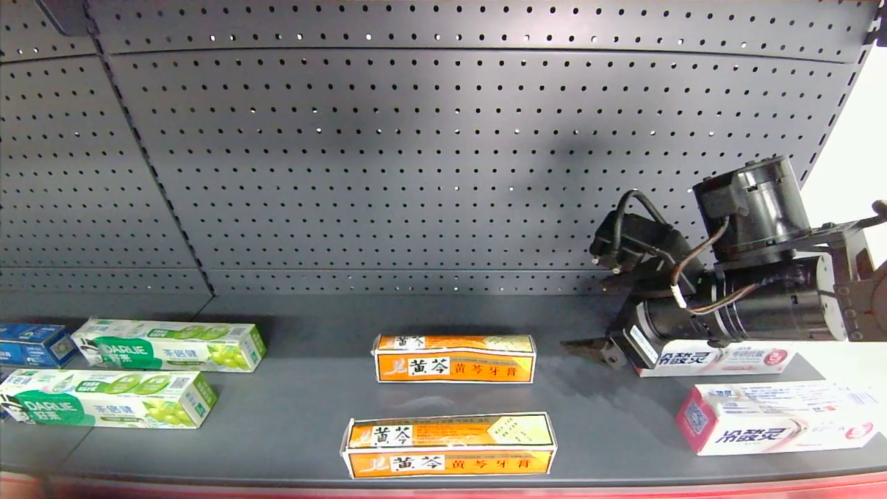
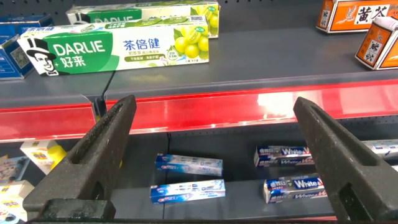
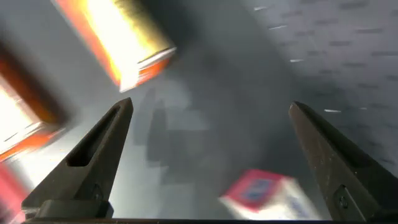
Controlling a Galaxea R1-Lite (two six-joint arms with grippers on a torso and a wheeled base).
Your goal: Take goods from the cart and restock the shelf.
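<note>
1. My right gripper (image 3: 211, 106): fingers spread, empty, low over the shelf deck (image 1: 298, 409), just beside the rear white box (image 1: 721, 359).
2. My left gripper (image 2: 216, 102): spread, empty, facing the red rail (image 2: 249, 102).
3. Stocked: front white box (image 1: 776, 419), orange boxes (image 1: 454, 358) and green boxes (image 1: 170, 344), two apiece. I judge restocking well along, with gaps left to fill.
4. Surroundings: grey pegboard (image 1: 416, 173) behind.

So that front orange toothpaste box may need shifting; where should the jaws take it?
Probably grip the front orange cardboard toothpaste box across its narrow width at mid-length, coming from above: it lies flat, long side along the front edge of the grey shelf, nothing touching it.
</note>
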